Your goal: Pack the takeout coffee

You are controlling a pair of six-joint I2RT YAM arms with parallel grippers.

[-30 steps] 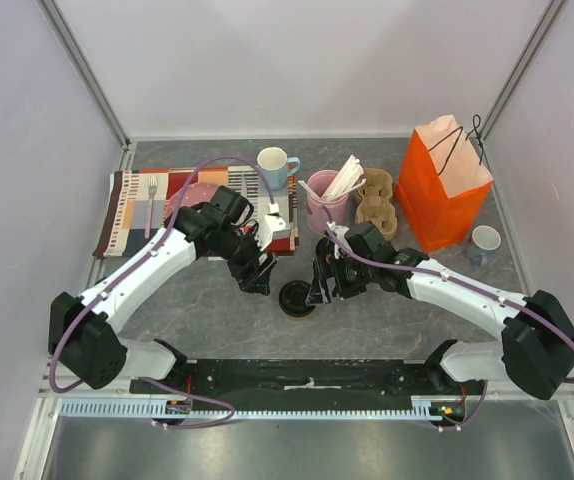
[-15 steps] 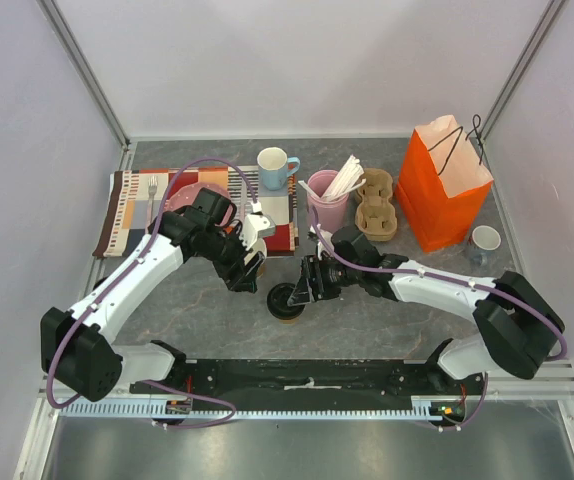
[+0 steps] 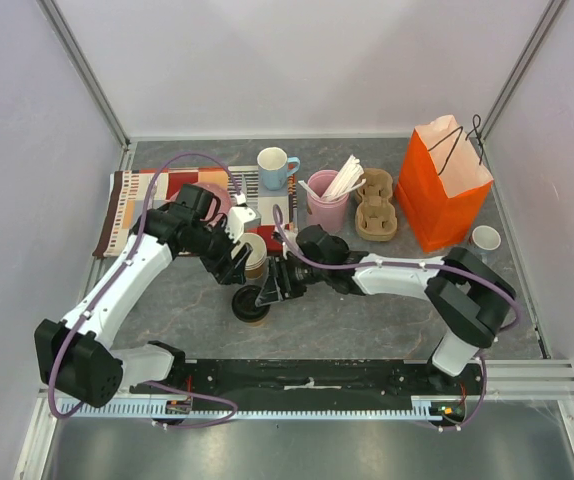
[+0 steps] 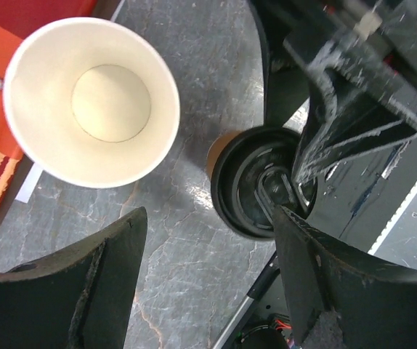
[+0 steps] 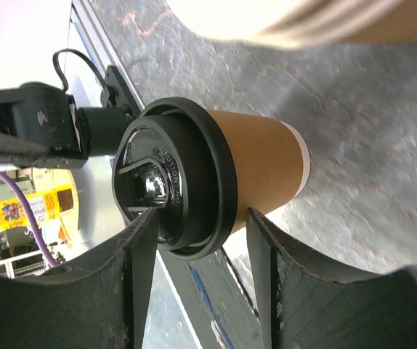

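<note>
Looking down from the top camera, I see the coffee (image 3: 250, 305) standing upright on the counter (image 3: 387, 320), near the front edge between the two arms, a brown cup under a black lid. My right jaws straddle that lid, with a finger (image 5: 132, 291) on either side of its rim; I cannot tell whether they are clamped. My left jaws hang spread wide above, gripping nothing (the wrist view shows nothing held between them). Just behind the coffee stands a lidless paper cup (image 4: 92, 109), its white inside bare. Farther back, a pink cup (image 3: 325, 208) holds white sticks and a blue mug (image 3: 275, 165) stands beside it. A cardboard carrier (image 3: 375, 208) sits near the orange bag (image 3: 442, 185), whose inside is hidden from me.
</note>
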